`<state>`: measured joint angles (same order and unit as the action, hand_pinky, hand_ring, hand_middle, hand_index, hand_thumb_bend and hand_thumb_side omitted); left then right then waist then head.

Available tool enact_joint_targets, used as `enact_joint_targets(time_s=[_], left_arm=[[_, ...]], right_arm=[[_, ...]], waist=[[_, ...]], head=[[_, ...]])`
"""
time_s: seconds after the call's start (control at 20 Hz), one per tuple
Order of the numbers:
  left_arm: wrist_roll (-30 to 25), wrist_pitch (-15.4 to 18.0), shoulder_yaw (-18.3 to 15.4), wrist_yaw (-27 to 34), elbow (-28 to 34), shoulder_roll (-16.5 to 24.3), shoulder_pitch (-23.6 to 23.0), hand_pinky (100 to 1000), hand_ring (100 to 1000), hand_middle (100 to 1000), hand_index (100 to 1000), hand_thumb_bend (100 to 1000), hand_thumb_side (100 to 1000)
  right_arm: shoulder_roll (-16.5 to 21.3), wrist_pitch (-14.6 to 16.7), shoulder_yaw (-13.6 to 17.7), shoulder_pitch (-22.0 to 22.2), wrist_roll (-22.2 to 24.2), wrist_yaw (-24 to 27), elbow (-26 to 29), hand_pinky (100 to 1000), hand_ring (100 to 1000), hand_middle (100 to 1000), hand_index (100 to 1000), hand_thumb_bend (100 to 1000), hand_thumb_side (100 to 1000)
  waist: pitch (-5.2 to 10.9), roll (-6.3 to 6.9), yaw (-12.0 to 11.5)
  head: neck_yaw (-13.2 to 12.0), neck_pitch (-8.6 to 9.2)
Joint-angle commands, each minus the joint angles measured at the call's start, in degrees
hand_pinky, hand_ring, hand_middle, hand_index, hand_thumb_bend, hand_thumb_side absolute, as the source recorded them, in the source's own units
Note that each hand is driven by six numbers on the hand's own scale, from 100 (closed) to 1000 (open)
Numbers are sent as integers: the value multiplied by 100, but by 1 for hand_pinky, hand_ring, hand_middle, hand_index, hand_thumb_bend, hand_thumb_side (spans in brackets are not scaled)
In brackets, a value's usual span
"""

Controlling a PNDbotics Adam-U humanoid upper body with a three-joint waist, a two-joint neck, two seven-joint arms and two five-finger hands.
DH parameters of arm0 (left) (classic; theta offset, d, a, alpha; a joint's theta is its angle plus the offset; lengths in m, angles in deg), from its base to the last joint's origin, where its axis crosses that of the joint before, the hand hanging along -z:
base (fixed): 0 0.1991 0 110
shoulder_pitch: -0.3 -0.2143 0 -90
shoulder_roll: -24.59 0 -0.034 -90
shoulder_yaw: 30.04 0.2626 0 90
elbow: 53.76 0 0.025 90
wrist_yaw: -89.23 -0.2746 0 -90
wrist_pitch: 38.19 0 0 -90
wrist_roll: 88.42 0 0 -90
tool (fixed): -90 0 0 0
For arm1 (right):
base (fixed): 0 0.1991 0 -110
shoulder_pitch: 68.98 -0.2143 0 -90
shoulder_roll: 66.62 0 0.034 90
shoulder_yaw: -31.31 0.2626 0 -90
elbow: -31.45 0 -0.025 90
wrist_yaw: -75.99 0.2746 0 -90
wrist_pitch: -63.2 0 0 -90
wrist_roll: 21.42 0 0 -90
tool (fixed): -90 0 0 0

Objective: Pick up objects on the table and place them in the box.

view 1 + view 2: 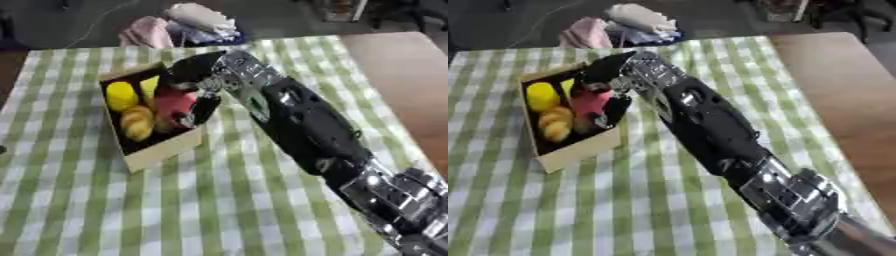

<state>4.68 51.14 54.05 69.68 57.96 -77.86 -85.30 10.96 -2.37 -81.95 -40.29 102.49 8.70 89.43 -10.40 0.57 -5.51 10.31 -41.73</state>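
A table covered with a green-and-white checked cloth [105, 200] fills the view, its stripes running slightly askew. At upper left stands an open tan cardboard box with a dark interior [162, 150], its near wall facing the camera. Inside, along the left side, lie a rounded yellow fruit-shaped object [121, 95], a second yellow piece [150, 84] just right of it near the far wall, and a golden-brown, ridged, bread-like object [137, 122] nearer the front wall, touching the yellow one above it. To their right, within the box opening, a red rounded object [173, 104] sits under the fingers of the robot's right hand [188, 75]; the dark fingers curl down over and around this red object, open and not gripping it, over the box's right half. Whether the red object rests on the box floor cannot be told. The black-and-silver right arm [306, 125] runs diagonally from the hand to the lower right corner, crossing above the cloth. Beyond the far edge of the table lies a heap of pink, white and blue fabric [179, 27]. At far right a bare brown wooden surface [402, 80] adjoins the cloth.
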Motion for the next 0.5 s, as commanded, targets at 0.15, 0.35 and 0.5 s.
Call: enact_joint_targets(time_s=[0.15,0.35,0.5], left_arm=[[285,12,-128,113,193,61,61,748,554,701,843,326,718],[366,-10,-174,107,211,63,47,749,555,702,843,330,718],[416,-7,-198,120,231,55,50,741,554,700,843,333,714]], right_arm=[[36,51,-59,-189,5,-213,377,1000,960,919,980,100,578],[-3,103,-172,-218,102,-130,627,1000,969,938,1000,100,568],[6,115,-230,-241,190,-37,820,1000,978,970,1000,100,555]], waist=[[157,103,3],[167,116,-2],[171,116,-5]], head=[[30,41],[42,41],[48,42]])
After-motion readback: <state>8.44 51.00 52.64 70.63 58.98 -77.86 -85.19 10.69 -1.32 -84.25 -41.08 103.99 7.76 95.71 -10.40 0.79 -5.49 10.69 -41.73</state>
